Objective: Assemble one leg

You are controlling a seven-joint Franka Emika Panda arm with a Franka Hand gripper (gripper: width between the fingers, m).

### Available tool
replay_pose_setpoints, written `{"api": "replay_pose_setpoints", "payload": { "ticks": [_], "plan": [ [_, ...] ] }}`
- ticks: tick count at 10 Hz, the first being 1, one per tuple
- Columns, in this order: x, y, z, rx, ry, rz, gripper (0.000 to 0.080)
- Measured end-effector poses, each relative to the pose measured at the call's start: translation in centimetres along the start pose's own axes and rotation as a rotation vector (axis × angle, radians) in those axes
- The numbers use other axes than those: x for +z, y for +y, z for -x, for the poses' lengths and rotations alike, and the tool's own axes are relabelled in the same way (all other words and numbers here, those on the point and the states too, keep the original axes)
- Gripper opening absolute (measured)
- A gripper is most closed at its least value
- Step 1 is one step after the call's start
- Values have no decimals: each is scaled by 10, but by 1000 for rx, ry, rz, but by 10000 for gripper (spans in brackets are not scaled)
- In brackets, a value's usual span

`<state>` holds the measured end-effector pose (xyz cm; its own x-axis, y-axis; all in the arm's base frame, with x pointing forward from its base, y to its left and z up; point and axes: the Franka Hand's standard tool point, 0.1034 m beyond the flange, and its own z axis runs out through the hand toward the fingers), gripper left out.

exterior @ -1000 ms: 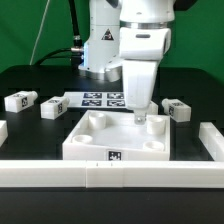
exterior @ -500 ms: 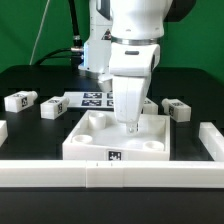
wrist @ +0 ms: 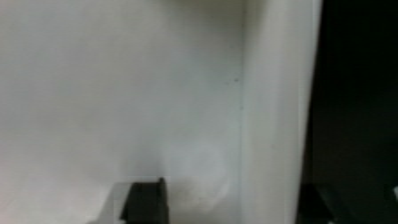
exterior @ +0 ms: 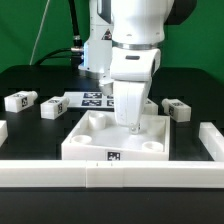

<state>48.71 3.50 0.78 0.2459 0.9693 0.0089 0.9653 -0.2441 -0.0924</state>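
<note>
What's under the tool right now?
The white panel, toward its far corner on the exterior view's right. The tool covers the contact spot, and the wrist view shows mostly white surface.

Small white tagged leg (exterior: 177,108), lying flat, exterior view's right

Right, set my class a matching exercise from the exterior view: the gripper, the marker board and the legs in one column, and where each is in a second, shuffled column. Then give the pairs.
Things
1. gripper
2. marker board
3. pair of legs
4. single leg

Places
a. to the exterior view's right of the square panel
b. straight behind the square panel
c. low over the square panel's far part
d. to the exterior view's left of the square panel

Pairs: 1-c, 2-b, 3-d, 4-a
</note>
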Motion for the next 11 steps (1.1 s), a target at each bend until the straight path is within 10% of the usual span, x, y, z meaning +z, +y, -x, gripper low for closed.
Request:
{"api": "replay_pose_setpoints", "payload": {
  "ticks": [2,11],
  "plan": [
    [-1,1,0,1,1,4,65],
    [-4,7,-5,-94,5,15,65]
  ]
}}
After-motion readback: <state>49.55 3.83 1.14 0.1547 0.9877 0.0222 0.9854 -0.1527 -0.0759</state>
